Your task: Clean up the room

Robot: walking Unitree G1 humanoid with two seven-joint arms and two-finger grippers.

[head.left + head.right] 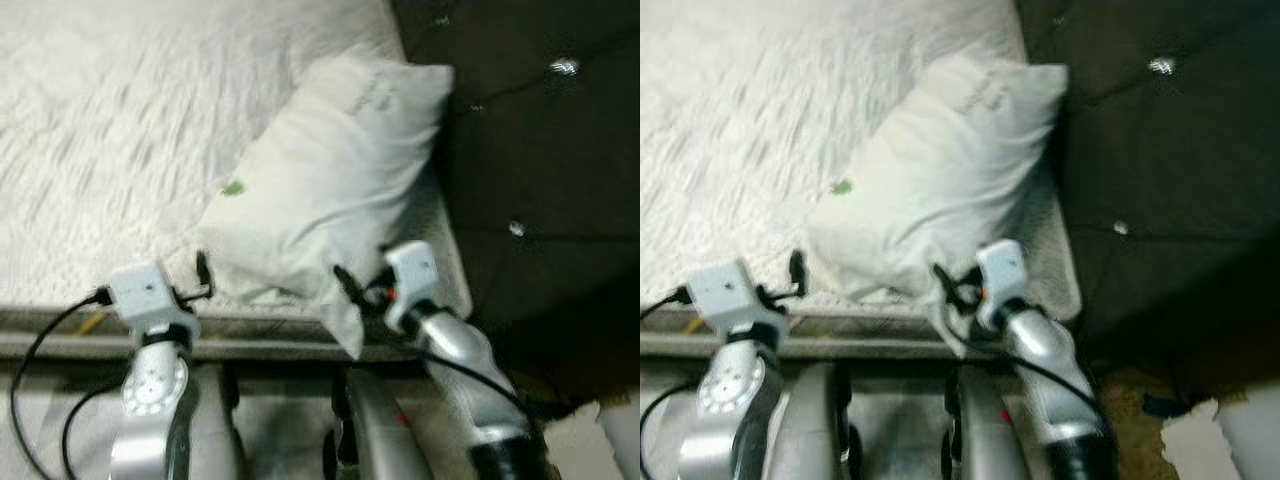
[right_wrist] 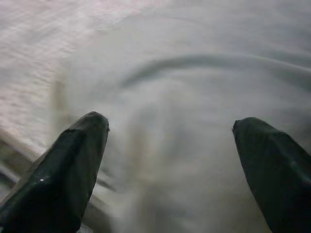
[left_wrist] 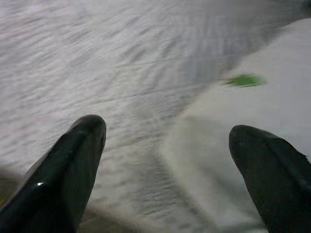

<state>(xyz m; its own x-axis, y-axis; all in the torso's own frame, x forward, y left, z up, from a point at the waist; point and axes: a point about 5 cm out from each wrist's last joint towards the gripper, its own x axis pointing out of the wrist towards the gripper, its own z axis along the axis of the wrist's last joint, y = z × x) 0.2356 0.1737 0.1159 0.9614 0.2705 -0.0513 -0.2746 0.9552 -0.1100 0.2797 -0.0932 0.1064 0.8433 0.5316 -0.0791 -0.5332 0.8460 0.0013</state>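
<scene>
A white pillow (image 1: 330, 180) with a small green tag (image 1: 233, 188) lies at an angle on the white bed (image 1: 110, 130), its lower corner hanging over the bed's near edge. My left gripper (image 3: 167, 145) is open at the pillow's lower left corner, one finger over the sheet and the other over the pillow (image 3: 252, 126). My right gripper (image 2: 170, 145) is open at the pillow's lower right part, with the pillow's cloth (image 2: 194, 97) spread between its fingers. Neither holds anything.
A dark tufted headboard (image 1: 540, 150) rises right of the pillow. The bed frame's edge (image 1: 260, 345) runs just in front of my arms. Light-coloured items (image 1: 1220, 435) lie on the floor at the lower right.
</scene>
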